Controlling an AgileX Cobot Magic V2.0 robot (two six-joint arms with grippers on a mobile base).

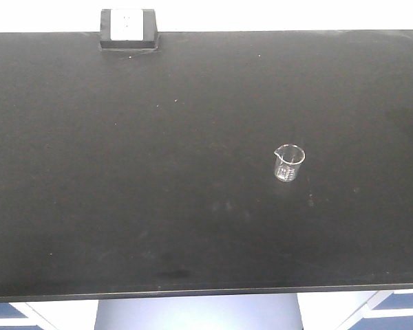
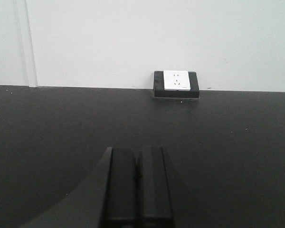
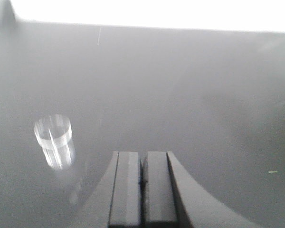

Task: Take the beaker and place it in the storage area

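We see one beaker (image 1: 289, 163) standing upright on the storage area (image 1: 158, 179), right of centre, and one black box (image 1: 129, 29) at the back edge, left of centre. Our two grippers, left gripper (image 2: 138, 183) and right gripper (image 3: 143, 187), are both clenched, empty.

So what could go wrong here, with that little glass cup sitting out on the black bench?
The beaker is clear glass standing alone and upright on the benchtop; a sideways nudge could tip or roll it. In the right wrist view it shows only as a blur, so aiming may be off. The right gripper has its jaws closed well away from it; approaching like that might knock it.
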